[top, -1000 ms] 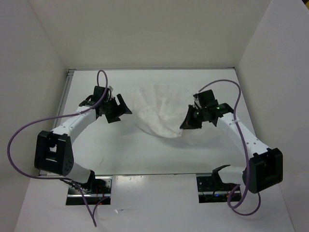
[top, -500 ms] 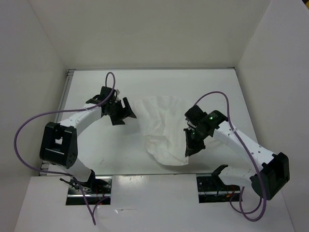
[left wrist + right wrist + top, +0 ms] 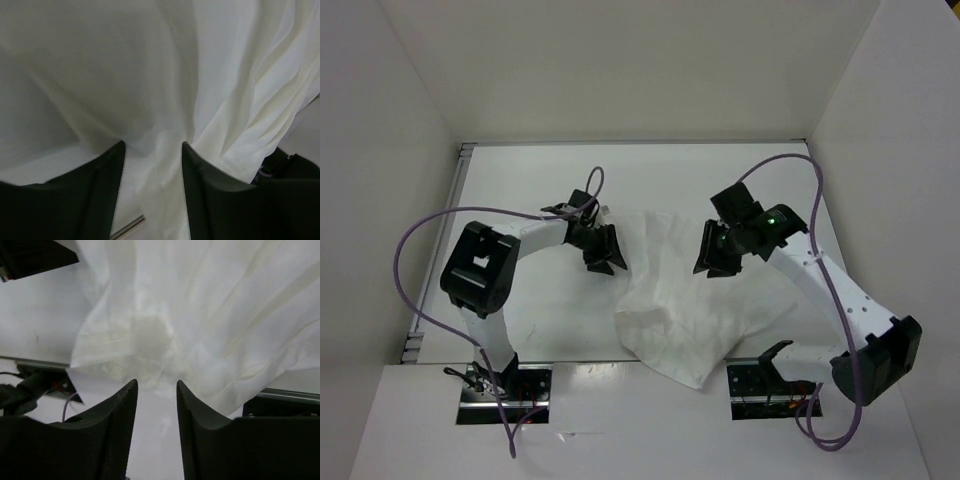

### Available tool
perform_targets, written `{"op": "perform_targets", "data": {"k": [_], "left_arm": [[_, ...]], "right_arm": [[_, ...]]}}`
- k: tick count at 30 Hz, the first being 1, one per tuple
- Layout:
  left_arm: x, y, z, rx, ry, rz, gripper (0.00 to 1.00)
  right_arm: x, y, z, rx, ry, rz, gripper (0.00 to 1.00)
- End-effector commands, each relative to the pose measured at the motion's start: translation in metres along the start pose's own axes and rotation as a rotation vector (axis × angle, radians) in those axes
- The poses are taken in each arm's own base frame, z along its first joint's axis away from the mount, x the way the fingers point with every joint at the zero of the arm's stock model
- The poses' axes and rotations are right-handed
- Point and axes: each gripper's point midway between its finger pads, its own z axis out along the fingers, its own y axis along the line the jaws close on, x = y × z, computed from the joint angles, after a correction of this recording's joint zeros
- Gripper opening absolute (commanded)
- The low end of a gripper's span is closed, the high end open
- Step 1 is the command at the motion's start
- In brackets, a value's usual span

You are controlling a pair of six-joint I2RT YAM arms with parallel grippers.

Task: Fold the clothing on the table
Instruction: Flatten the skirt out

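My left claw (image 3: 152, 146) stood with its jaws apart, a bunch of the thin, crinkled white fabric clothing (image 3: 692, 312) between them. My right claw (image 3: 156, 384) hung open high above it. The clothing lay rumpled on the smooth white rectangular table (image 3: 520, 190), its near corner over the front edge.

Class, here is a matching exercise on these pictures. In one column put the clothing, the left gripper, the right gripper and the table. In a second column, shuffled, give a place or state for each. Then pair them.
Column one:
1. clothing
2. left gripper
3. right gripper
4. table

Column two:
A. flat white surface under everything
B. at the clothing's left edge, fabric between its fingers
C. crumpled, white, lying in the middle
D. above the clothing's right part, jaws apart

Pairs: 1-C, 2-B, 3-D, 4-A
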Motion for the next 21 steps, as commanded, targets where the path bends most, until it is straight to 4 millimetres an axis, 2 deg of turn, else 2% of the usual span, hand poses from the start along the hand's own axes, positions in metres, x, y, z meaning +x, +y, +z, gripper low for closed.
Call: {"op": "perform_targets", "data": {"k": [1,3,4,5,7,8,9,10,11,12,13,14,15,17,18,20,21], "left_arm": [[-0.005,-0.024,0.019,0.053,0.036,0.074,0.44],[-0.005,-0.023,0.027,0.04,0.045,0.078,0.32],[-0.002,-0.016,0.035,0.013,0.057,0.083,0.25],[-0.004,-0.01,0.038,-0.016,0.052,0.076,0.13],[-0.003,0.002,0.047,-0.056,0.068,0.058,0.08],[-0.008,0.002,0.05,-0.062,0.059,0.069,0.05],[-0.014,0.004,0.055,-0.079,0.057,0.066,0.0],[-0.017,0.002,0.057,-0.077,0.053,0.068,0.0],[-0.028,0.006,0.057,-0.084,0.034,0.068,0.0],[-0.038,0.015,0.058,-0.103,0.024,0.043,0.0],[-0.047,0.016,0.056,-0.102,0.013,0.043,0.0],[-0.068,0.01,0.049,-0.103,-0.045,0.053,0.0],[-0.083,0.019,0.044,-0.118,-0.072,0.027,0.0],[-0.11,0.02,0.034,-0.12,-0.133,0.027,0.0],[-0.133,0.021,0.027,-0.109,-0.176,0.015,0.0],[-0.156,0.02,0.018,-0.094,-0.222,0.01,0.0],[-0.166,0.021,0.017,-0.091,-0.237,0.005,0.0]], "right_arm": [[0.009,-0.02,0.071,0.076,0.103,0.053,0.39],[0.018,-0.03,0.091,0.111,0.142,0.058,0.3],[0.02,-0.039,0.101,0.142,0.152,0.069,0.29],[0.027,-0.048,0.119,0.181,0.195,0.075,0.27],[0.03,-0.059,0.136,0.219,0.226,0.064,0.26],[0.031,-0.062,0.15,0.242,0.252,0.067,0.25],[0.024,-0.062,0.157,0.247,0.244,0.059,0.25],[0.021,-0.062,0.163,0.249,0.25,0.045,0.25],[0.01,-0.066,0.171,0.247,0.237,0.065,0.25],[0.008,-0.072,0.183,0.265,0.26,0.063,0.25],[-0.008,-0.067,0.187,0.253,0.241,0.06,0.25],[-0.017,-0.077,0.2,0.278,0.249,0.078,0.25],[-0.042,-0.068,0.204,0.253,0.21,0.076,0.25],[-0.069,-0.072,0.214,0.272,0.168,0.084,0.25],[-0.097,-0.069,0.222,0.263,0.131,0.077,0.25],[-0.128,-0.066,0.228,0.282,0.063,0.066,0.25],[-0.156,-0.063,0.23,0.288,0.021,0.058,0.25]]}}
